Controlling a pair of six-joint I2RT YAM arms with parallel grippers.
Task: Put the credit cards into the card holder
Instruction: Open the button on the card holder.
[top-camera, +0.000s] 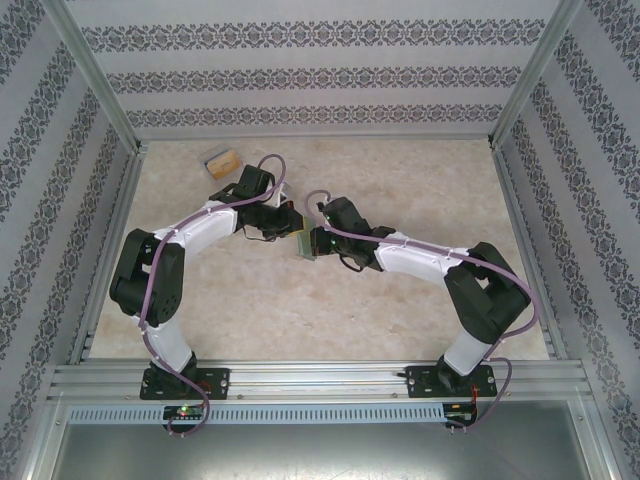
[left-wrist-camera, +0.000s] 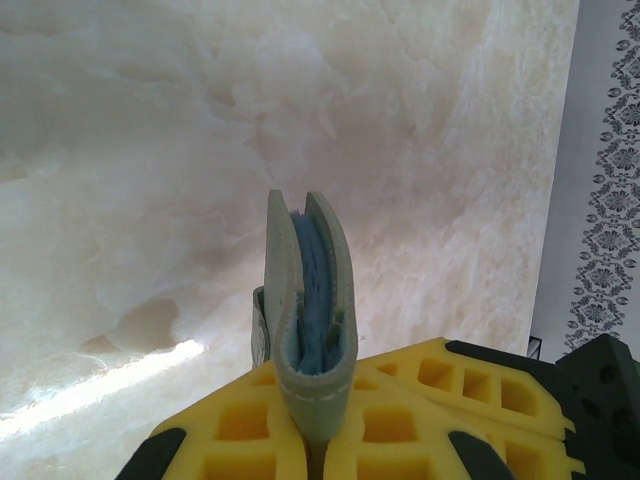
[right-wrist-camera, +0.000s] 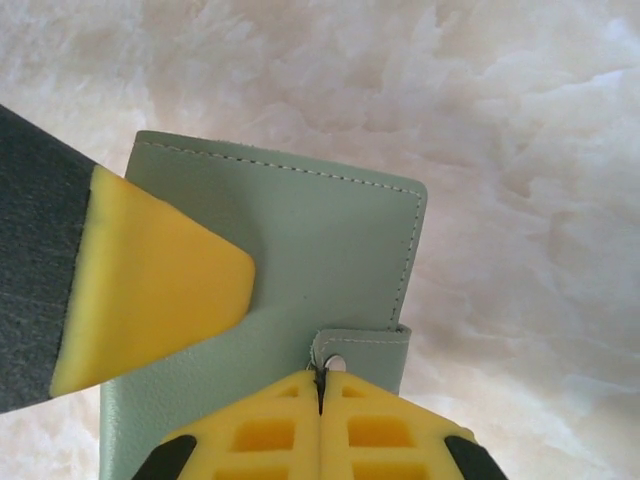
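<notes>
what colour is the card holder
The card holder is pale grey-green, clearest in the right wrist view.

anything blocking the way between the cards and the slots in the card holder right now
Yes: the card holder itself is folded nearly shut, its covers over the slots, with the left pincer clamped on its edge and the right pincer on its tab. The orange-tan card lies apart, far back-left on the table.
</notes>
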